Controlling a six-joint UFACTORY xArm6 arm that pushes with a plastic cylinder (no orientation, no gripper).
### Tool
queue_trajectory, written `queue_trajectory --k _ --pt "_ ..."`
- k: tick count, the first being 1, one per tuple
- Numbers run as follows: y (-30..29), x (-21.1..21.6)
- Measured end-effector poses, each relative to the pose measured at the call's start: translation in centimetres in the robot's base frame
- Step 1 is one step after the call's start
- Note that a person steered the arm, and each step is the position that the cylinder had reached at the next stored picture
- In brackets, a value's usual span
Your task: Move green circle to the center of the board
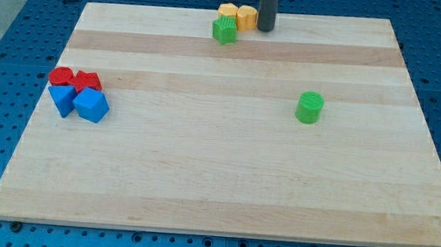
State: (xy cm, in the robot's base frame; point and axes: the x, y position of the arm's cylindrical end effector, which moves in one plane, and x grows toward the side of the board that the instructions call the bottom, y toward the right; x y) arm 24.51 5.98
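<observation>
The green circle (310, 108), a short green cylinder, stands on the wooden board (224, 171) right of the middle. My tip (266, 29) is at the view's top, near the board's far edge. It stands just right of a yellow block (247, 17) and well above and left of the green circle, apart from it.
At the view's top sit an orange block (227, 13), the yellow block and a green star-like block (225, 31), close together. At the view's left sit two red blocks (61, 76) (89, 82) above two blue blocks (62, 98) (91, 105).
</observation>
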Motion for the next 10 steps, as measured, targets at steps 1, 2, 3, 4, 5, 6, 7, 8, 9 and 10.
queue_trajectory --k 1,2,3,4,5,6,7,8,9,10 --pt "2.8 4.0" --pt "2.0 8.4" --pt "0.9 12.6" --pt "1.2 16.6" --pt "1.2 20.8" --pt "2.9 25.3" --pt "6.5 25.9" --pt "8.2 24.2" --pt "8.2 21.7" --pt "8.2 20.5"
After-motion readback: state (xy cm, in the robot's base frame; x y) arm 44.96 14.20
